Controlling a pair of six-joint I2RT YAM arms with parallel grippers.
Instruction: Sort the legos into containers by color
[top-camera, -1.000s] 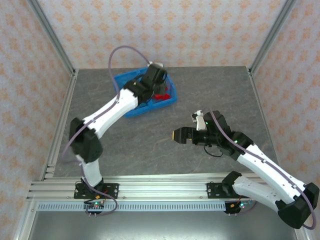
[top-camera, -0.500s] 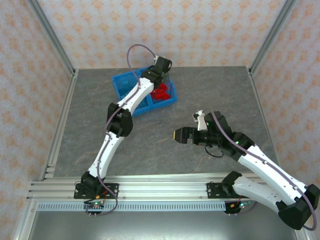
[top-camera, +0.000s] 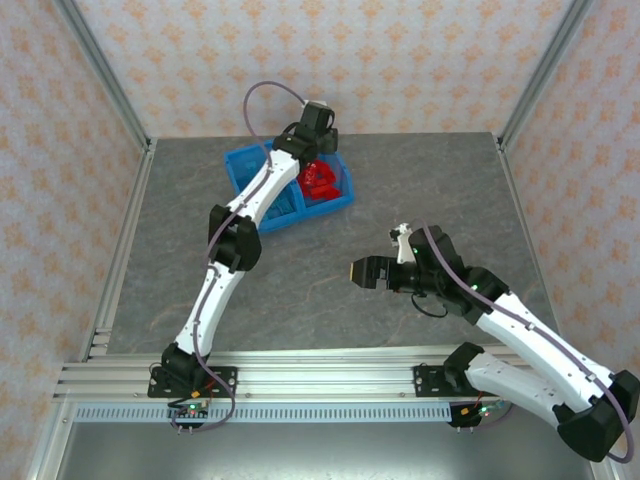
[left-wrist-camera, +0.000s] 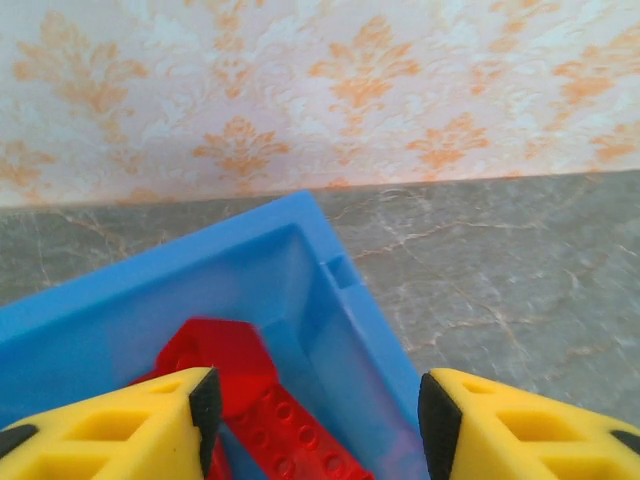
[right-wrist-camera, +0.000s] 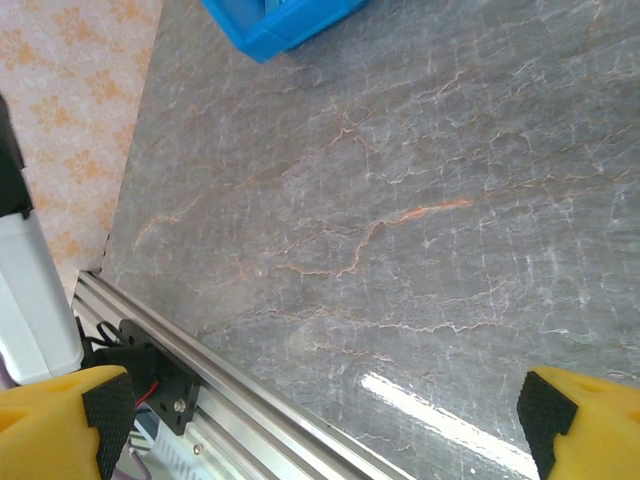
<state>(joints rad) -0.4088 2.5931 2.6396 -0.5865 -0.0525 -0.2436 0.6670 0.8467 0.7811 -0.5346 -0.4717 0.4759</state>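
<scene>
red legos (left-wrist-camera: 268, 418) in bin (left-wrist-camera: 200, 268), just under L gripper (left-wrist-camera: 318, 405)

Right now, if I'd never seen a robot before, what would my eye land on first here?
The bright blue bin at the far side of the grey table stands out, with red legos heaped in its right compartment. The left pincer, on a long white arm stretched out to it, hangs open above those bricks. The right pincer hangs open over bare table.
</scene>
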